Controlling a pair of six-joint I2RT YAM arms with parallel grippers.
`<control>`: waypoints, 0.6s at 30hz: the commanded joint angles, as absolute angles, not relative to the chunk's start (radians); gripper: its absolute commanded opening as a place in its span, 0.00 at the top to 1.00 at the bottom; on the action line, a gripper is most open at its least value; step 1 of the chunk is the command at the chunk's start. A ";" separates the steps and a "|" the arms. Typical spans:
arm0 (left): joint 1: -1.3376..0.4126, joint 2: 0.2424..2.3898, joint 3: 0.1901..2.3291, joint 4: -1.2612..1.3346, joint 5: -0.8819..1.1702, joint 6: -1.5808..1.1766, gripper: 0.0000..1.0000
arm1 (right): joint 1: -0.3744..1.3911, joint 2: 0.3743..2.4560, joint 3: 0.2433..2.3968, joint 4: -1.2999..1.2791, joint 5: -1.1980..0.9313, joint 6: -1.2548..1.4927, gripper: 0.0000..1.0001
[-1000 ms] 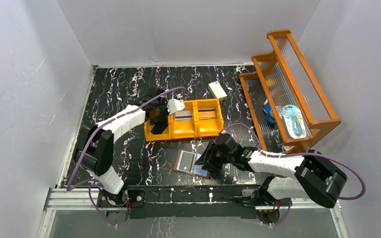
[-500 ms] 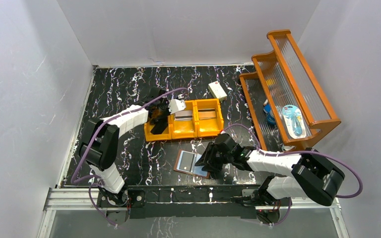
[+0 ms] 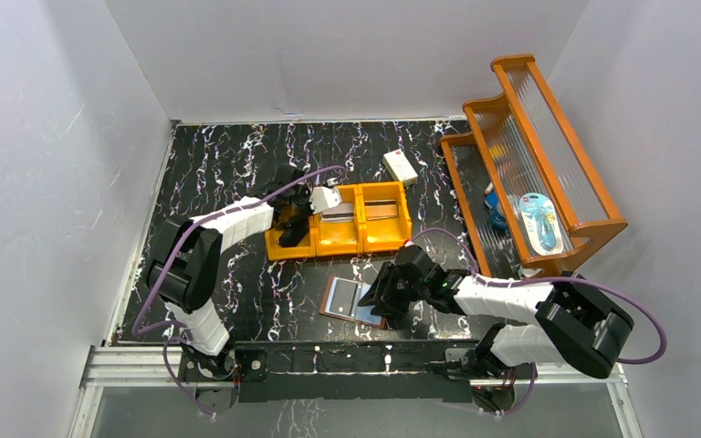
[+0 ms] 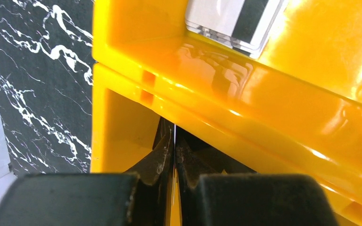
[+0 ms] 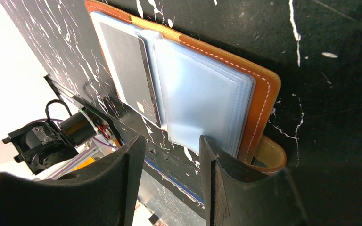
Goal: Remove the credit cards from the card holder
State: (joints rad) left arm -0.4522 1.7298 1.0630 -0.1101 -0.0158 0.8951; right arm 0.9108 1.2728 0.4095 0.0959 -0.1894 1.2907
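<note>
The card holder (image 3: 351,301) lies open on the table near the front, brown leather rim (image 5: 260,94) around pale blue sleeves, and a dark grey credit card (image 5: 127,70) is still tucked in its left pocket. My right gripper (image 5: 172,140) is open at its near edge; one finger (image 5: 226,169) rests on the blue sleeve beside the snap tab (image 5: 271,157). My left gripper (image 4: 174,129) is down in the left compartment of the orange tray (image 3: 278,248), shut on a thin card seen edge-on. Cards lie in the middle (image 3: 340,213) and right (image 3: 383,211) compartments.
A cream-white box (image 3: 401,166) lies behind the tray. An orange stepped shelf (image 3: 529,164) fills the right side and holds a blue packet (image 3: 540,222). White walls close in the table on three sides.
The left arm's elbow and wrist have shifted slightly, while its gripper stays low in the tray's left compartment. The right arm and the card holder have not moved.
</note>
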 commanded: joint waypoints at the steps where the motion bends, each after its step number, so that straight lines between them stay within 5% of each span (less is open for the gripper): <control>1: -0.443 1.685 1.022 -0.083 -0.016 0.908 0.95 | 0.907 1.245 0.428 0.061 -0.172 1.279 0.45; 18: -0.432 1.606 0.980 -0.064 0.002 0.902 0.76 | 0.905 1.271 0.437 0.065 -0.190 1.275 0.45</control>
State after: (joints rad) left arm -0.4454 1.6680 0.9970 -0.0818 -0.0185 0.9012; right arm 0.9092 1.2633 0.4095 0.0788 -0.1871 1.2888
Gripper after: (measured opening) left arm 0.221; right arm 0.551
